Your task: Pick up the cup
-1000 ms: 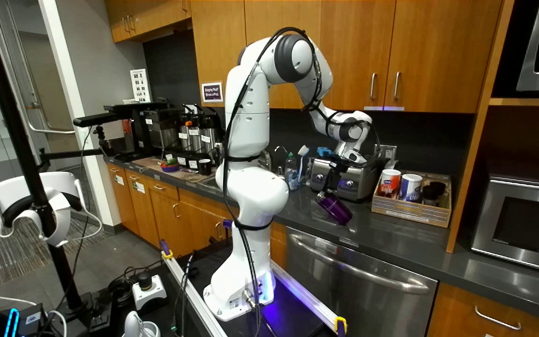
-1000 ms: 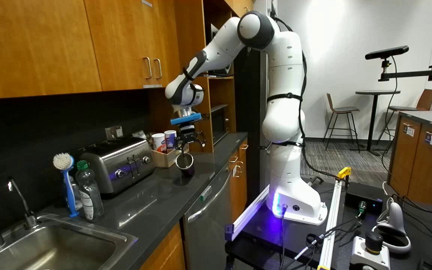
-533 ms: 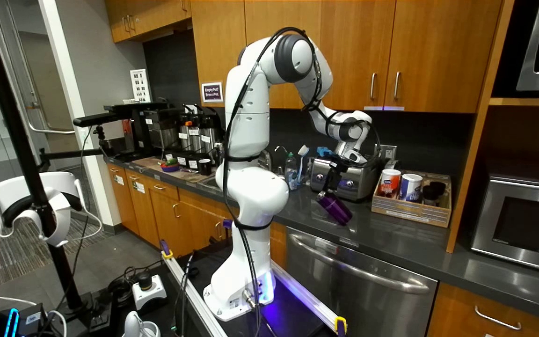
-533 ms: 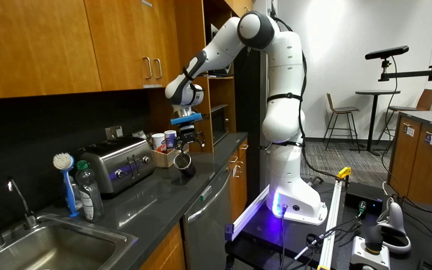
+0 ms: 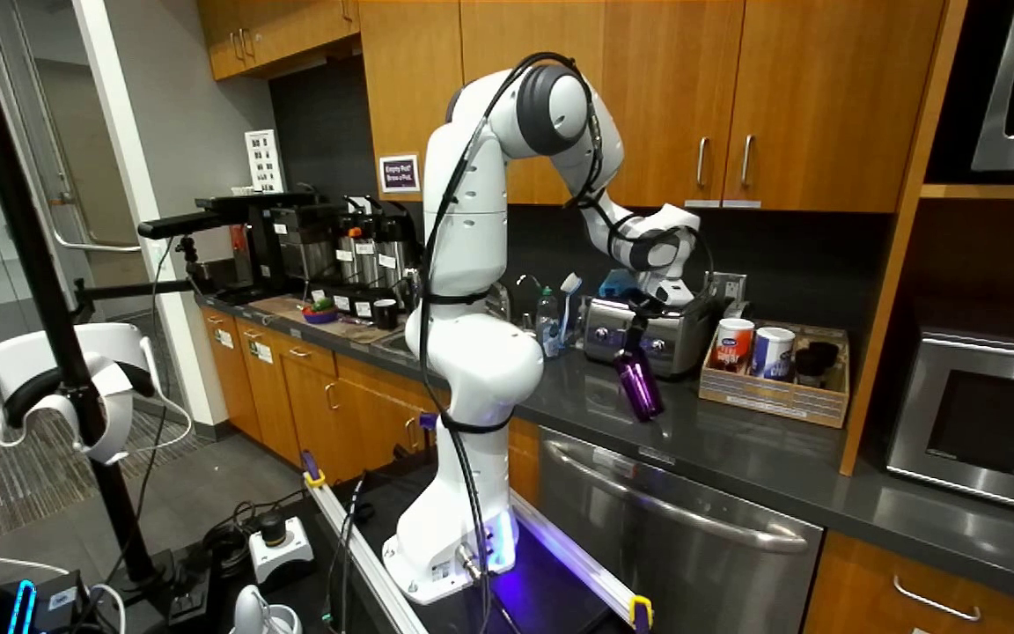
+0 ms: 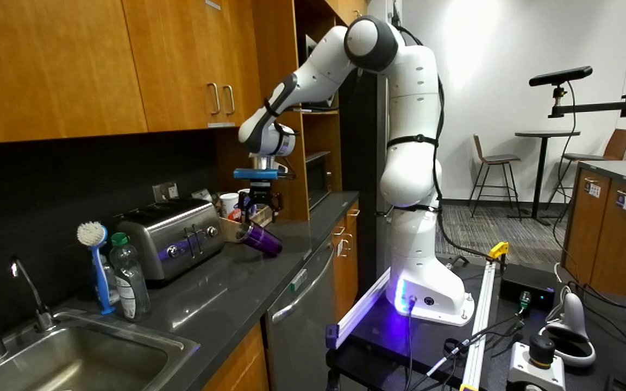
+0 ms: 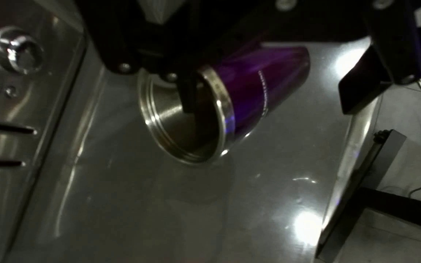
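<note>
The two fingers of my end effector (image 6: pixel 260 215) stand apart. In the wrist view one finger (image 7: pixel 186 96) dips into the mouth of the cup (image 7: pixel 269 84), while the other hangs outside at 3 o'clock, well apart from the cup's wall. I cannot tell whether the inner one touches the metal lining.

The cup is glossy purple with a metal rim and a line of pale lettering too blurred for me to read. It sits tilted beneath me at the table (image 6: pixel 220 296), its mouth turned to 8 o'clock and its base to 2 o'clock in the wrist view. Whether the base bears on the table, I cannot tell.

Around the cup in an exterior view, I have the toaster (image 6: pixel 166 233) at 9 o'clock, the brush (image 6: pixel 101 271) and the green-capped bottle (image 6: pixel 130 285) between 8 and 9, and the sink (image 6: pixel 180 347) at 8.

In an exterior view, the low box (image 5: pixel 771 407) lies near the cup at 3 o'clock, with the red-and-white container (image 5: pixel 732 343) and the blue-and-white container (image 5: pixel 773 354) upright inside it. The microwave (image 5: pixel 991 423) stands farther out at 3 o'clock, and the dishwasher (image 5: pixel 674 546) front is below at 6.
</note>
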{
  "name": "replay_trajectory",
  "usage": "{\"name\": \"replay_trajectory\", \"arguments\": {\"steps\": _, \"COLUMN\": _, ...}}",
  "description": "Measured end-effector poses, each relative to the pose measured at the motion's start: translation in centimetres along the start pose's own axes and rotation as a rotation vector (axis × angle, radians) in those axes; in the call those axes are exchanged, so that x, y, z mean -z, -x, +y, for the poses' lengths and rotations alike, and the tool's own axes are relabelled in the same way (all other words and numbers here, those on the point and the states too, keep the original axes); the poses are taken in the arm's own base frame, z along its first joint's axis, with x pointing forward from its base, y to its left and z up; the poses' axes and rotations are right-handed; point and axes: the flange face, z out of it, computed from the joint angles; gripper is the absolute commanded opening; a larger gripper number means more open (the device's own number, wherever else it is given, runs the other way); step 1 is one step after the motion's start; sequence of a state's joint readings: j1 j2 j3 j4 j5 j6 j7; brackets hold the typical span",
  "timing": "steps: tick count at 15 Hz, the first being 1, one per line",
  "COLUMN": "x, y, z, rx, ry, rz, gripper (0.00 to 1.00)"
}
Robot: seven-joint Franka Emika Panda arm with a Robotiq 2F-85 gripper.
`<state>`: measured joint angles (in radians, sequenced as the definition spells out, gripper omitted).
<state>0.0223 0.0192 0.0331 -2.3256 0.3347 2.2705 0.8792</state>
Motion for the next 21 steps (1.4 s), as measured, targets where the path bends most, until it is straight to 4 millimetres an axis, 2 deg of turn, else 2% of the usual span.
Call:
{"name": "replay_trajectory", "arguments": {"steps": 7, "x": 0.1, "y": -0.5, "z": -0.7, "rx": -0.231, "ry": -0.26, "rz": 0.163, "gripper": 1.0}}
{"name": "replay_trajectory", "arguments": {"steps": 12, "x": 0.3, "y": -0.9, "z": 0.9, "rx": -0.346, "ry": -0.399, "rz": 0.253, "gripper": 1.0}}
{"name": "replay_trajectory", "arguments": {"steps": 14, "x": 0.8, "y": -1.6, "z": 3.3, "rx": -0.4, "ry": -0.446, "rz": 0.317, "gripper": 1.0}}
{"name": "replay_trajectory", "arguments": {"steps": 17, "x": 1.6, "y": -4.1, "z": 9.6, "rx": -0.54, "ry": -0.418, "rz": 0.393, "gripper": 1.0}}
{"name": "replay_trajectory", "arguments": {"steps": 19, "x": 2.7, "y": -6.0, "z": 14.2, "rx": -0.597, "ry": -0.339, "rz": 0.463, "gripper": 1.0}}
{"name": "replay_trajectory", "arguments": {"steps": 21, "x": 3.8, "y": -6.8, "z": 17.3, "rx": -0.623, "ry": -0.2, "rz": 0.521, "gripper": 1.0}}
